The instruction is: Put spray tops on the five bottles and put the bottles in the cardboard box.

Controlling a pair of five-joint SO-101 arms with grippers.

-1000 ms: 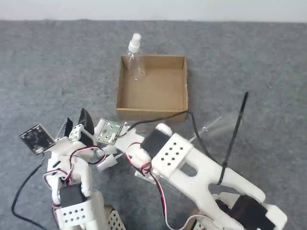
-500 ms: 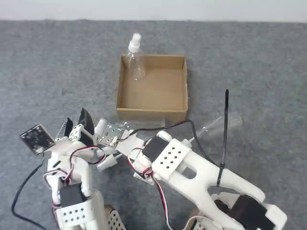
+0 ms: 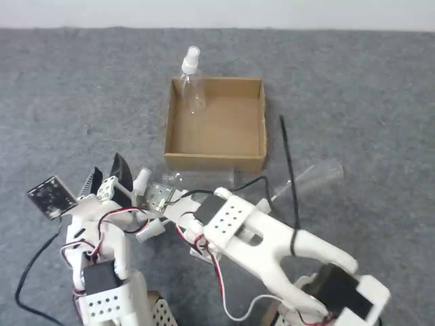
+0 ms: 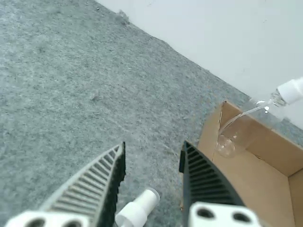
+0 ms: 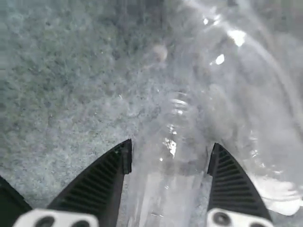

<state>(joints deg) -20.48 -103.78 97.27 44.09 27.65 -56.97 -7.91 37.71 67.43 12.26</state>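
The bottle (image 5: 165,198) on the carpet (image 5: 57,71) now lies between the spread fingers of the right gripper (image 5: 171,144), whose arm has swung over it, so a grasp looks next. The left gripper (image 4: 154,145) is spread too.

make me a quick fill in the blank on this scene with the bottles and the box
1. The cardboard box holds just ___ bottle, leaning in a far corner.
2. That bottle's spray top is ___ in colour.
3. The right end effector has its jaws ___ on either side of a clear bottle lying on the carpet.

Missing words: one; white; open
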